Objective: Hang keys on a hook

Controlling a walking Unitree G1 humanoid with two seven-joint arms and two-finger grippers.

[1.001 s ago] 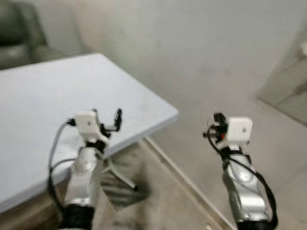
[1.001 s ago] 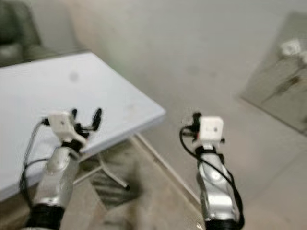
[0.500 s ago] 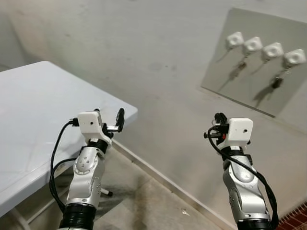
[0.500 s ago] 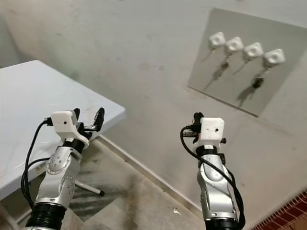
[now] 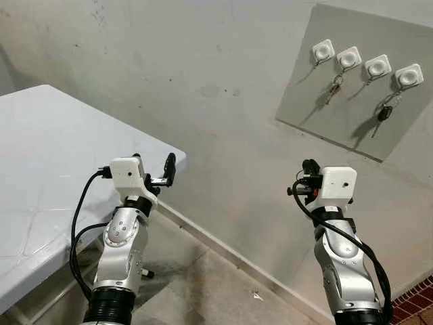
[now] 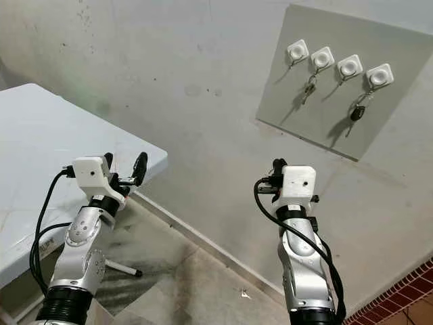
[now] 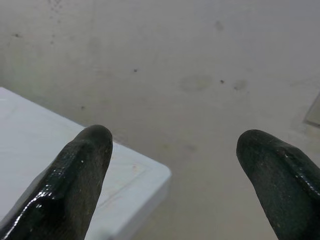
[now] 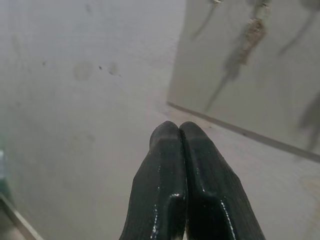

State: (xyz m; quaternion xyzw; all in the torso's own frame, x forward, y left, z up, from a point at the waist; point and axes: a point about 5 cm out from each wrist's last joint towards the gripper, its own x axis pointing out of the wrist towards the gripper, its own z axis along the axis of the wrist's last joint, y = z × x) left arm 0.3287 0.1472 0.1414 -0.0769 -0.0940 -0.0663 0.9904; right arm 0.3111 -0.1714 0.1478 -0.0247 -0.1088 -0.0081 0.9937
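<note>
A grey board (image 5: 355, 81) is fixed to the wall, up and to the right of both arms. It carries four white hooks (image 5: 349, 58) in a row. Counting from the left, the second hook holds a key (image 5: 333, 87) and the fourth holds another key (image 5: 384, 112) with a dark head; the first and third hooks hang bare. So there are two keys on the board and two free hooks.

The right gripper (image 8: 181, 131) is raised below the board and well apart from it, its fingers pressed together; whether a key is pinched between them I cannot tell. The left gripper (image 7: 175, 150) is raised further left of the board, beside the corner of a white table (image 5: 40, 162), fingers spread wide with nothing between them.

A key is light, stiff and thin, with slick metal that could twist in a pinch. The flat head or fob looks like the best place to hold it, leaving the ring free to slip over a hook.
</note>
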